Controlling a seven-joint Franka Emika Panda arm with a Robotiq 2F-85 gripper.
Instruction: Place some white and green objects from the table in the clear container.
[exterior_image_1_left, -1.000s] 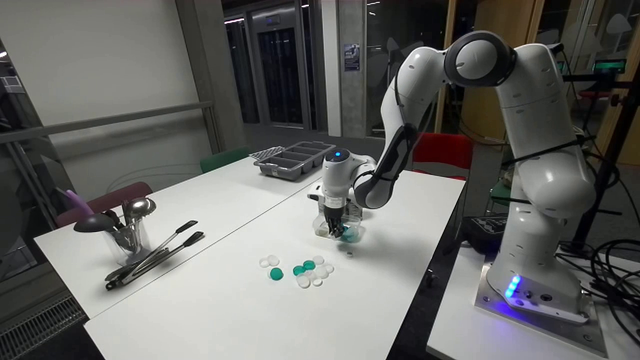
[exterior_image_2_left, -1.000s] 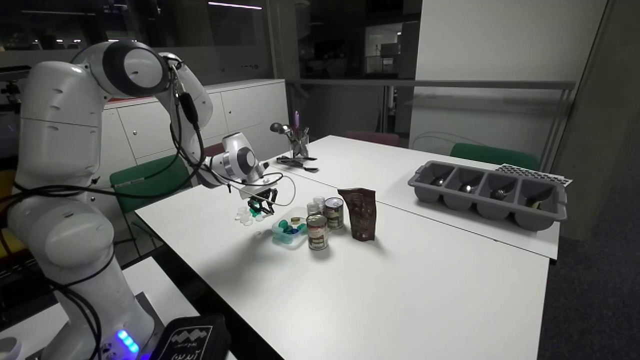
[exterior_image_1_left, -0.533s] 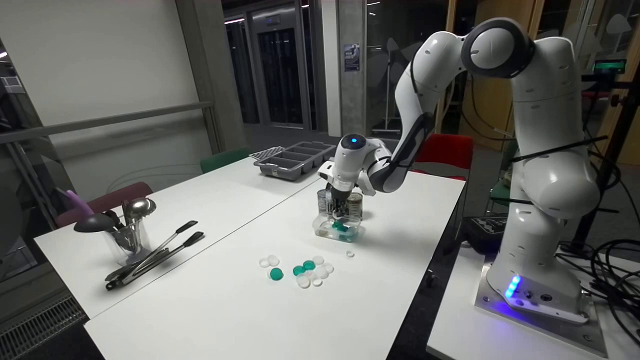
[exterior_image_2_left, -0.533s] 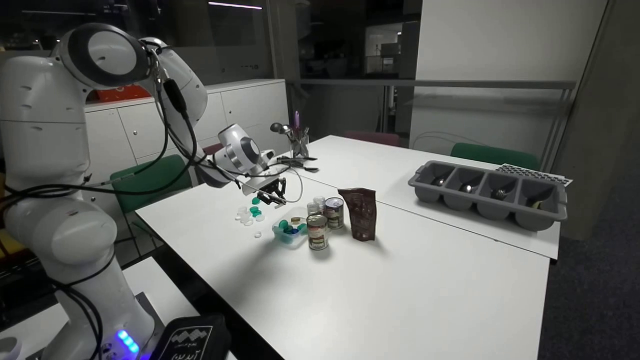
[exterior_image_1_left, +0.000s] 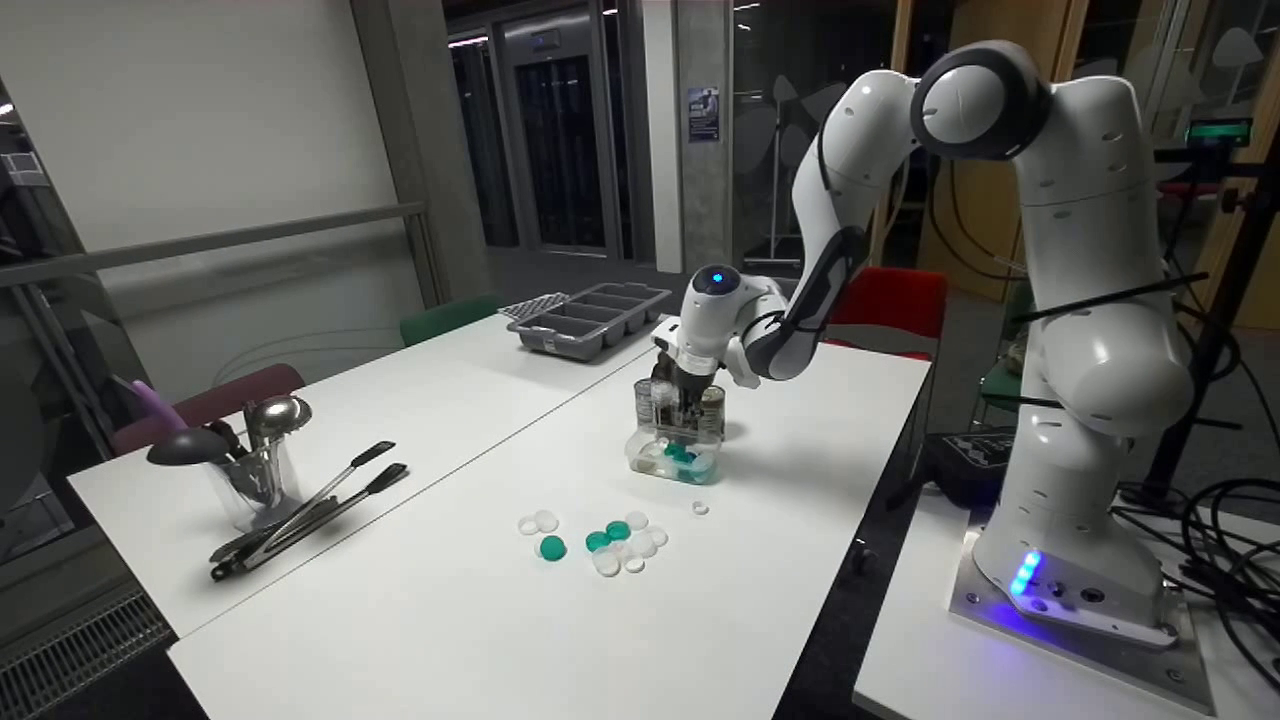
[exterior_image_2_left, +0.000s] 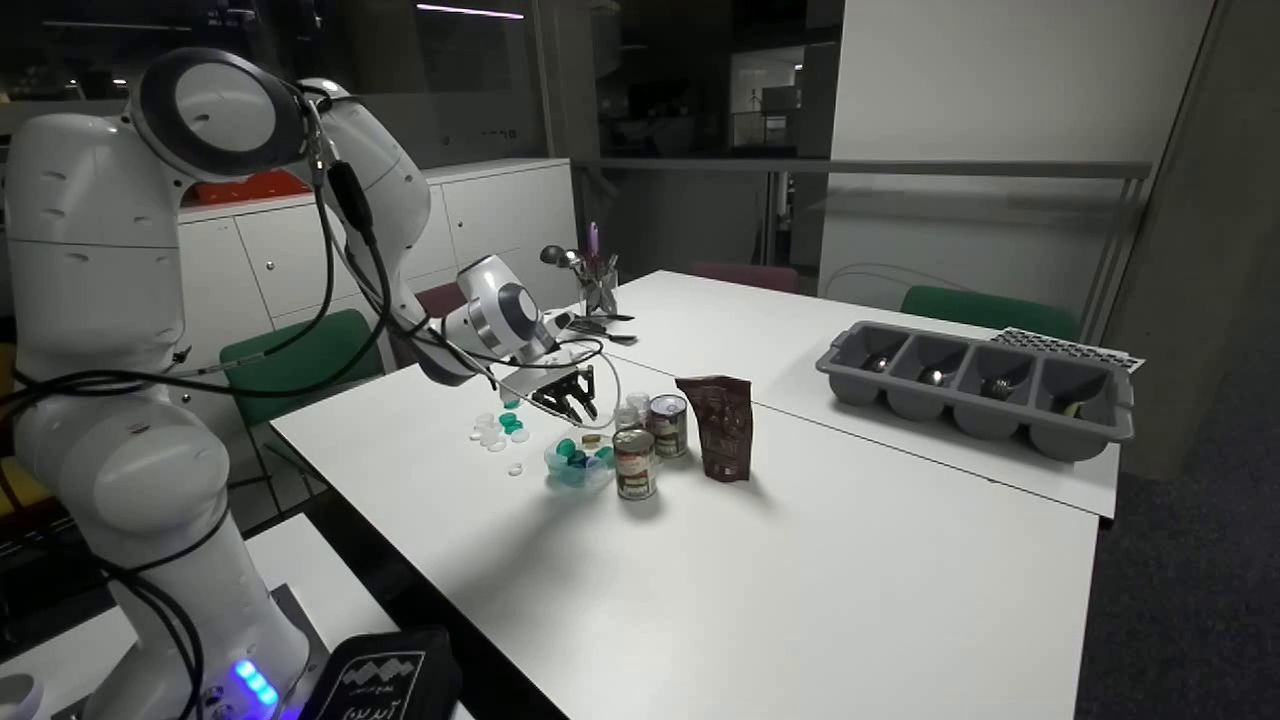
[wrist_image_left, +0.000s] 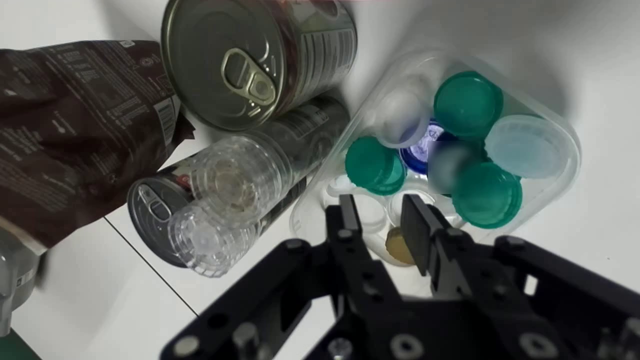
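White table (exterior_image_2_left: 850, 590) is carrying tub (exterior_image_2_left: 572, 476), loose caps (exterior_image_1_left: 621, 549), two cans (exterior_image_2_left: 635, 466), pouch (exterior_image_2_left: 724, 432), jars (wrist_image_left: 242, 182); tongs (exterior_image_1_left: 300, 516), cup (exterior_image_1_left: 270, 498), tray (exterior_image_2_left: 985, 418) are sitting there too.

cans (exterior_image_2_left: 635, 465) and clear-topped jars (wrist_image_left: 237, 182) block one side of the clear container (exterior_image_2_left: 580, 478), with a brown pouch (exterior_image_2_left: 722, 428) beyond. its top lies open above; the opposite side is passable beside one white ring (exterior_image_1_left: 700, 508).
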